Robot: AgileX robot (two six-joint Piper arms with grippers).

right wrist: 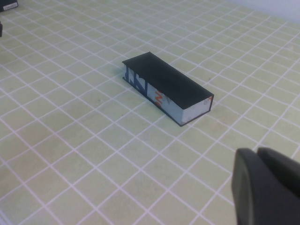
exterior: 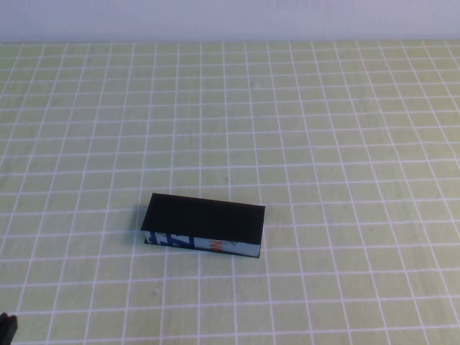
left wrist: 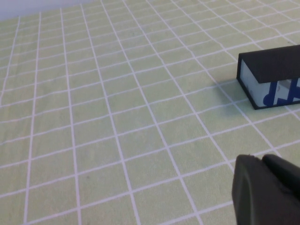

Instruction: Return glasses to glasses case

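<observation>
From the raised camera, the glasses case (exterior: 205,223) lay closed and flat on the green checked tablecloth (exterior: 345,129), a little towards the robot from the middle of the table, its black lid on top and its light front edge with blue and orange print turned towards the robot. The glasses did not show anywhere, so where they were I could not tell. Only a small dark bit of the left gripper (exterior: 7,327) poked in at the near left corner, well apart from the case, with open cloth in between; the right gripper was out of that picture altogether. A pale wall (exterior: 230,18) ran along the far edge of the table. In the left wrist view, the left gripper (left wrist: 268,190) was a dark rounded mass low in the corner, hanging above the cloth (left wrist: 117,93), and whether its fingers were spread or pressed together I could not tell. The case (left wrist: 272,75) sat ahead of it and off to one side, near but not touching, one short end and part of the printed side facing the camera. In the right wrist view, the right gripper (right wrist: 267,187) showed as the same sort of dark lump, its fingers impossible to judge. The case (right wrist: 167,86) lay ahead of it on the cloth (right wrist: 70,140), apart from it, lid shut, with nothing between the two.
</observation>
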